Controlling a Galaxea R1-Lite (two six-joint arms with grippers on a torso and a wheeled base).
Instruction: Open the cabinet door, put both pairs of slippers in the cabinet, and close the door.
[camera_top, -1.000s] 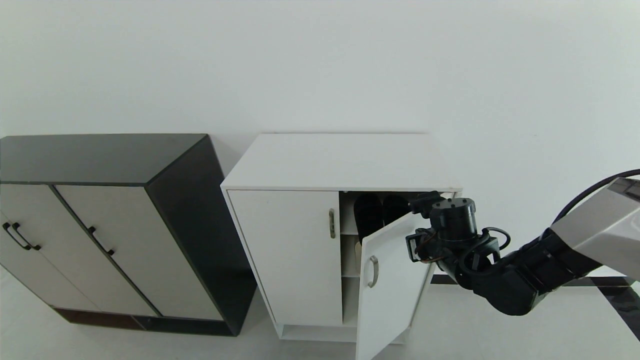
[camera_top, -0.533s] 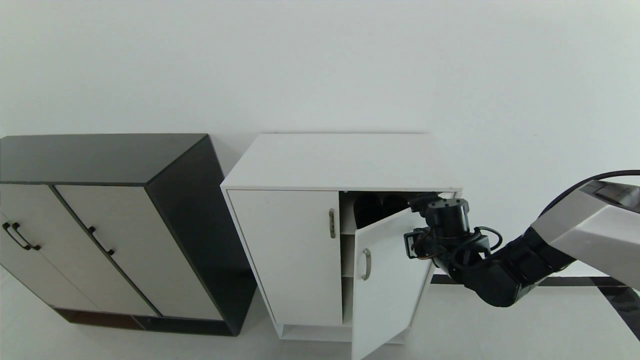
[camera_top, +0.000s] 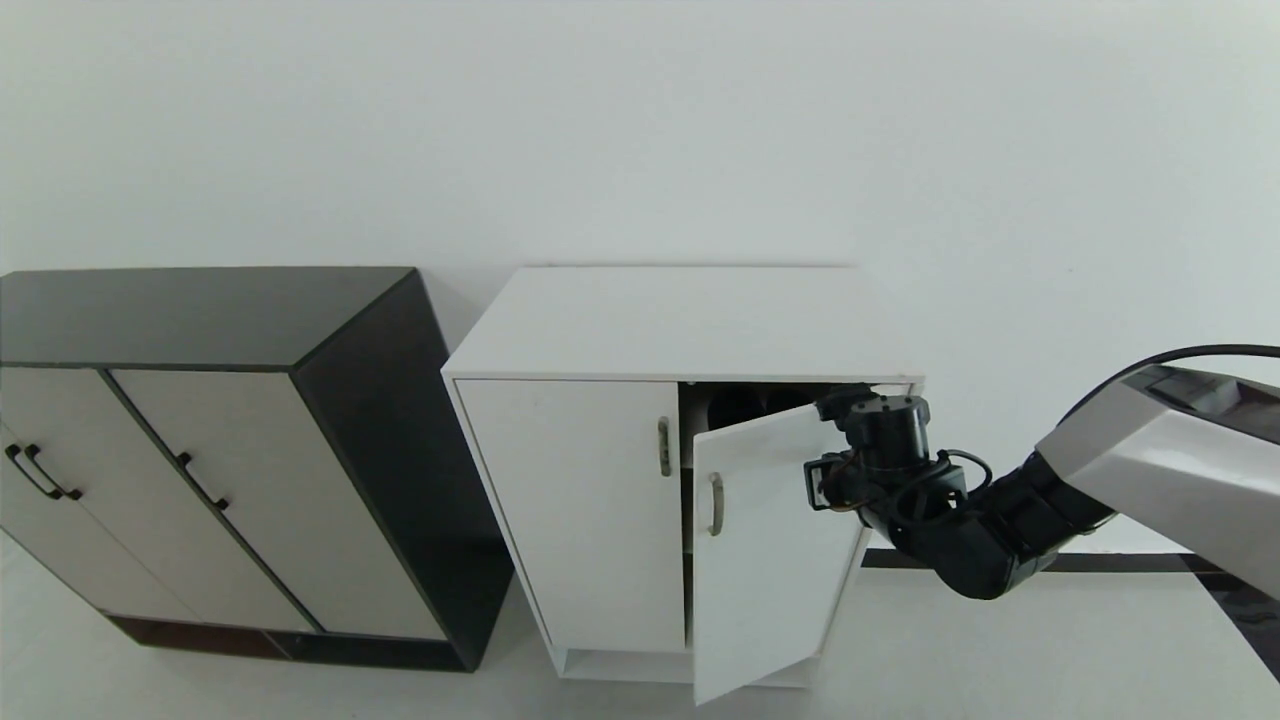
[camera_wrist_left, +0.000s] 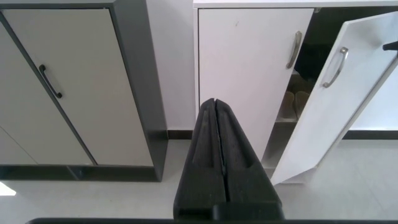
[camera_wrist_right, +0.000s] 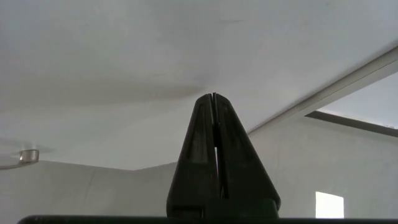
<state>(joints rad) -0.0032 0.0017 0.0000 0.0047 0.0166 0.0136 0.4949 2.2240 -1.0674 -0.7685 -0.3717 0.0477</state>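
Note:
The white cabinet (camera_top: 680, 320) has its left door (camera_top: 575, 510) closed and its right door (camera_top: 765, 540) ajar, with only a narrow gap left. Dark slippers (camera_top: 735, 402) show in the gap on the top shelf. Light slippers (camera_wrist_left: 297, 102) lie on a lower shelf. My right gripper (camera_top: 830, 403) is shut and rests against the outer face of the right door near its top corner; the right wrist view has that gripper (camera_wrist_right: 214, 96) close against the white door panel (camera_wrist_right: 124, 74), whose handle (camera_wrist_right: 28, 155) is off to one side. My left gripper (camera_wrist_left: 215, 102) is shut, held back from the cabinet and holding nothing.
A dark cabinet (camera_top: 200, 310) with beige doors stands close to the left of the white one. The white wall is right behind both. Pale floor (camera_top: 1000, 650) lies in front, with a dark strip (camera_top: 1150, 562) along the wall base at right.
The right door has swung further toward closed, its handle moving left. My right gripper followed it inward along the door's top corner. Less of the dark slippers shows.

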